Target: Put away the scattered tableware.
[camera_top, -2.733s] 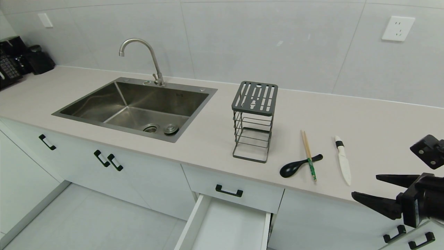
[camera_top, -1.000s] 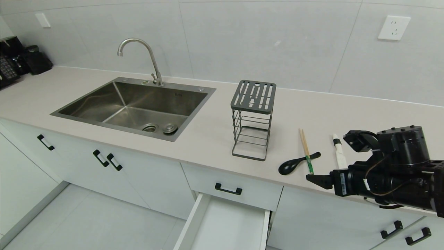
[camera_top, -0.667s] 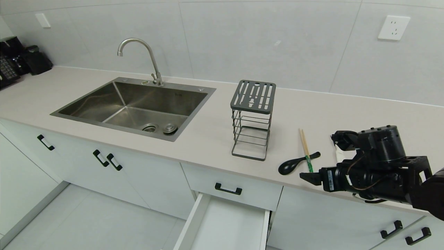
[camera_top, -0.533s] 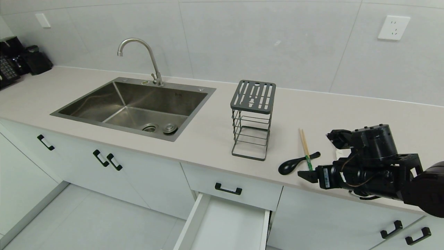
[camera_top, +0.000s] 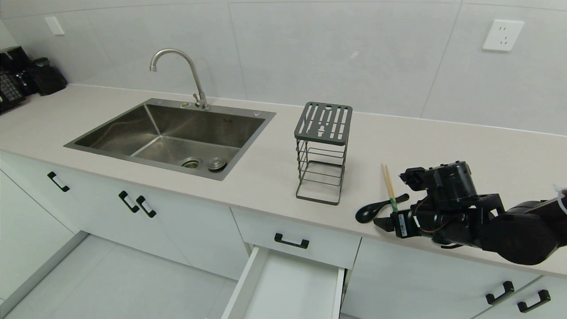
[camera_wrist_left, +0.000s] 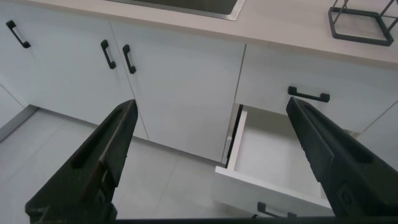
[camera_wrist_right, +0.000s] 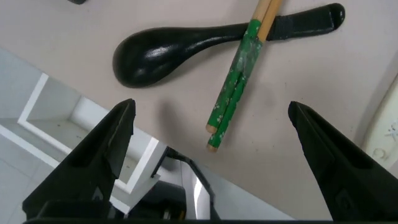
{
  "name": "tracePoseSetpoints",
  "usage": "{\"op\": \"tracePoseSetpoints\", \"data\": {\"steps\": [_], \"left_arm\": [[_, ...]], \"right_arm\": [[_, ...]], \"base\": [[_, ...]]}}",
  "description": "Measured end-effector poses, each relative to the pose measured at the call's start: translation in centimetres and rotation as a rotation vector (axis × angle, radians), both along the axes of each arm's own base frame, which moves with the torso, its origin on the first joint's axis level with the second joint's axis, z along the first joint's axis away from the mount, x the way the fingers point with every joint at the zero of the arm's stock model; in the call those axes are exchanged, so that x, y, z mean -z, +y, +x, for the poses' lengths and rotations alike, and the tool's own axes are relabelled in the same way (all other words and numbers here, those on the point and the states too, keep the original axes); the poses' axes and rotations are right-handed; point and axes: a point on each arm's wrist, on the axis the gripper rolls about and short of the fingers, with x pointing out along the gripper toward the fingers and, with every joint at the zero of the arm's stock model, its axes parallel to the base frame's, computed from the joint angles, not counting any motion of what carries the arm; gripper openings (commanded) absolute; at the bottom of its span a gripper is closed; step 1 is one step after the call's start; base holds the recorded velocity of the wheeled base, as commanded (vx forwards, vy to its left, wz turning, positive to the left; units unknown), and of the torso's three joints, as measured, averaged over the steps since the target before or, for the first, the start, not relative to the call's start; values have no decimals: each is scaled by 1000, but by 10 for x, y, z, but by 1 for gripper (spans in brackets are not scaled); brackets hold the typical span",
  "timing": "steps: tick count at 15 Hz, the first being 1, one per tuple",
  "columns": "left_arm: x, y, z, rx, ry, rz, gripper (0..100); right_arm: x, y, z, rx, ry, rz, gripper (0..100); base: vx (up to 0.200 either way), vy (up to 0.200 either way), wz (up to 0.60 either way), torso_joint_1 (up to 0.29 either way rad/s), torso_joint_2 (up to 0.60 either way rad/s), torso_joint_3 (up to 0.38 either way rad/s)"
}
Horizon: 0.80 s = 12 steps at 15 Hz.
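A kitchen, plain as day: a steel sink (camera_top: pixel 199 126) sunk into the pale tabletop (camera_top: pixel 421 141), a curved faucet (camera_top: pixel 196 82) arching over it, grey wall tiles (camera_top: pixel 310 53) behind, a wall socket (camera_top: pixel 502 35) up high. Below, white cabinets (camera_top: pixel 177 239) with black handles (camera_top: pixel 146 207), one drawer (camera_top: pixel 292 288) pulled open, and a cutlery rack (camera_top: pixel 322 153) standing by.

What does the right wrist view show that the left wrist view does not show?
Right wrist view: a black spoon with chopsticks lying across its handle.
Left wrist view: cabinet doors and the base of the rack.
Both: the counter, the open drawer below it, and an open gripper, the right gripper in the first, the left gripper in the second.
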Motion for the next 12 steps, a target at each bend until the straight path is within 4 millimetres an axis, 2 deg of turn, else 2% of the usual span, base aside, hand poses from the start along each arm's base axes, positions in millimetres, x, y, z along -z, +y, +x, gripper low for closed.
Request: {"op": "tracePoseSetpoints", "data": {"steps": [6, 11, 12], "left_arm": [[0, 0, 0, -1, 0, -2, 100], [0, 0, 0, -1, 0, -1, 100], [0, 0, 0, -1, 0, -1, 100]], "right_arm": [[8, 4, 11, 1, -5, -24, 100], [10, -1, 22, 12, -13, -44, 100], [10, 0, 25, 14, -20, -42, 0]], "base": [[0, 0, 0, 0, 0, 0], [0, 0, 0, 0, 0, 0], [0, 0, 0, 0, 0, 0]]}}
